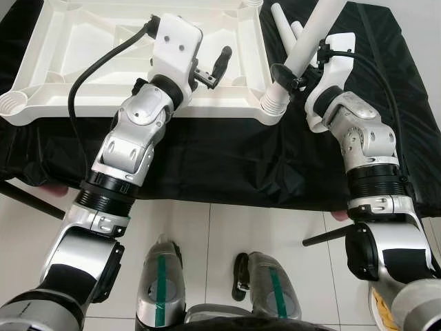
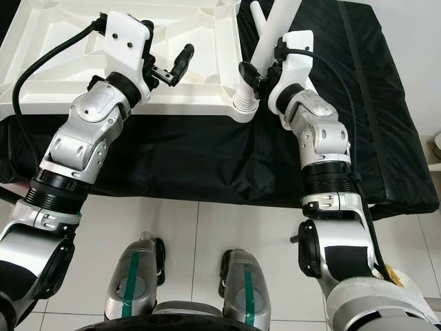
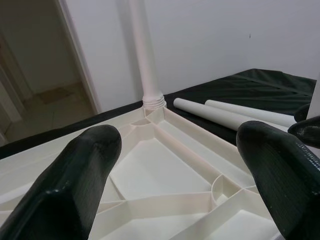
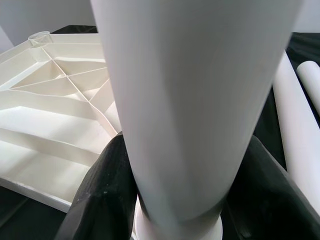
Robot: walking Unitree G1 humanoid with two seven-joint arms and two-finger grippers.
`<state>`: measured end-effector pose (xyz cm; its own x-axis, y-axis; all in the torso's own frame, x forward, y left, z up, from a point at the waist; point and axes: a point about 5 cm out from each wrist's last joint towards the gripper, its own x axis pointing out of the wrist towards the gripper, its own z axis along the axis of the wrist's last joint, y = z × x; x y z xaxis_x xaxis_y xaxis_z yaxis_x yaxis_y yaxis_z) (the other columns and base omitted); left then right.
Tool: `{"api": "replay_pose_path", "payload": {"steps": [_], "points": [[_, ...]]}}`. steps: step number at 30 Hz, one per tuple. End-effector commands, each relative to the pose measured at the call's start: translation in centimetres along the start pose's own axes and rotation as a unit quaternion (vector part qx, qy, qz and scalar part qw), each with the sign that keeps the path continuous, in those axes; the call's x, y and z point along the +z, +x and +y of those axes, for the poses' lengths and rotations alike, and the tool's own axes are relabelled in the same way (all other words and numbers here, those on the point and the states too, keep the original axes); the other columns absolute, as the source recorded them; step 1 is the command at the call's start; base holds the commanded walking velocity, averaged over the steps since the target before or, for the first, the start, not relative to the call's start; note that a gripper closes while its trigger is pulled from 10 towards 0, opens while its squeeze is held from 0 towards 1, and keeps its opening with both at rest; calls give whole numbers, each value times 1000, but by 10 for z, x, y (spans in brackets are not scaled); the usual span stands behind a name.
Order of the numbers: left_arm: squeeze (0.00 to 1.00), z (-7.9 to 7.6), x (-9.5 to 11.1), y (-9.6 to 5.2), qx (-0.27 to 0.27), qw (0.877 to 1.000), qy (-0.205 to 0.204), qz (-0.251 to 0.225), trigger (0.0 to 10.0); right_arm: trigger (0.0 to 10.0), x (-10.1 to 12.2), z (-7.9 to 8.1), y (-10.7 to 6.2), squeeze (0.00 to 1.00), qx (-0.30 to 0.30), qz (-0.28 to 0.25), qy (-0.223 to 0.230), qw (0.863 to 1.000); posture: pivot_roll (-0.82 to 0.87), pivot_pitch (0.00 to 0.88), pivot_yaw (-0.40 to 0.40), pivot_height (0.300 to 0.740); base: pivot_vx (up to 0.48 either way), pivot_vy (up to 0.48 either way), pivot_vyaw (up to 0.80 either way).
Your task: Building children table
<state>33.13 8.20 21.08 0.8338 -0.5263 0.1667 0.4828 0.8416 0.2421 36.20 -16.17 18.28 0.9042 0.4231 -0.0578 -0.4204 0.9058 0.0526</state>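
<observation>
The white table top [image 1: 103, 103] lies upside down on a black cloth. A white leg [image 1: 313, 34] stands slanted in its near right corner socket [image 1: 274, 107], and my right gripper [image 1: 289, 76] is shut around that leg just above the socket. In the right wrist view the leg [image 4: 190, 100] sits between both fingers [image 4: 105, 190]. My left gripper [image 1: 213, 67] hovers open over the near part of the table top, holding nothing, with its fingers [image 3: 75, 185] wide apart. Another leg [image 3: 145, 50] stands upright in a far corner.
Two loose white legs [image 3: 225, 112] lie on the black cloth [image 1: 227, 158] beyond the right end of the table top. The near left corner socket [image 1: 14, 103] has nothing in it. White floor tiles [image 1: 241, 234] and my own feet are below the cloth's front edge.
</observation>
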Motion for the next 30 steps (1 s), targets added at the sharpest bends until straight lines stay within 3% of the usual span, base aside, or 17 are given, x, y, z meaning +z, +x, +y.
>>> {"api": "replay_pose_path", "payload": {"steps": [1,17,21,30], "points": [[0,0,-1,-1,0,1000,4,4,10000,10000,-4,-1,2,0,-4,11,0,1000,45,18,-46,740,0,0,0],[0,1,1,-4,2,1000,5,2,10000,10000,-17,7,12,0,5,41,10,999,50,32,-51,740,0,0,0],[0,-21,-15,-17,-102,994,5,40,10000,10000,-17,9,15,0,11,41,0,999,49,33,-50,740,0,0,0],[0,-39,-34,-36,-173,982,28,77,10000,10000,-17,8,14,0,12,40,0,999,47,38,-47,740,0,0,0]]}}
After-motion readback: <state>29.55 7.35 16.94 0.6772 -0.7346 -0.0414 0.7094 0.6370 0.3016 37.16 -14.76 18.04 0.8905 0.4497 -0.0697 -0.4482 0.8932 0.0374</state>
